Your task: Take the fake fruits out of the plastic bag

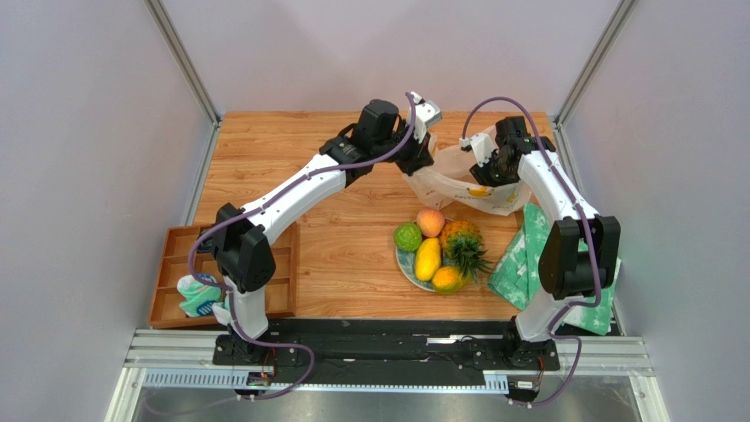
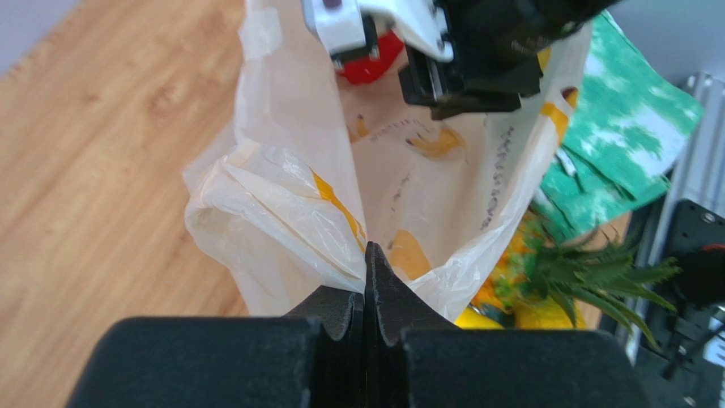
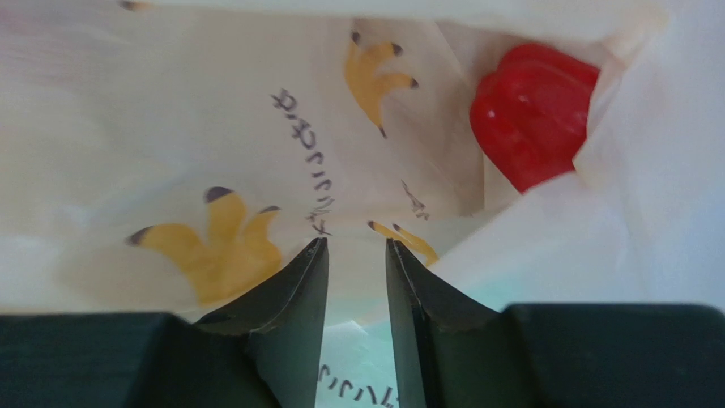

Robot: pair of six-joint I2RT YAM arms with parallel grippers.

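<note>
My left gripper [image 2: 370, 259] clamps the rim of the bag [image 2: 272, 204] to hold it open, so my right gripper [image 3: 357, 246], jaws apart, aims inside at the red pepper [image 3: 534, 115].

A light-brown wood-grain tabletop [image 1: 352, 237] fills the middle of the overhead view, enclosed by pale grey wall panels [image 1: 79, 176] with silver metal corner posts [image 1: 180, 57] rising at the upper left and upper right. At the lower left, a brown wooden tray with several compartments [image 1: 172, 264] lies on the tabletop's left edge; a crumpled teal-and-white object [image 1: 198, 294] sits in its near part. A bluish-grey round plate [image 1: 402, 264] rests right of centre. Just to the plate's right, a green-and-white patterned cloth [image 1: 511, 264] lies rumpled along the tabletop's right edge. A ribbed silver metal rail [image 1: 396, 360] crosses the bottom of the frame.
</note>
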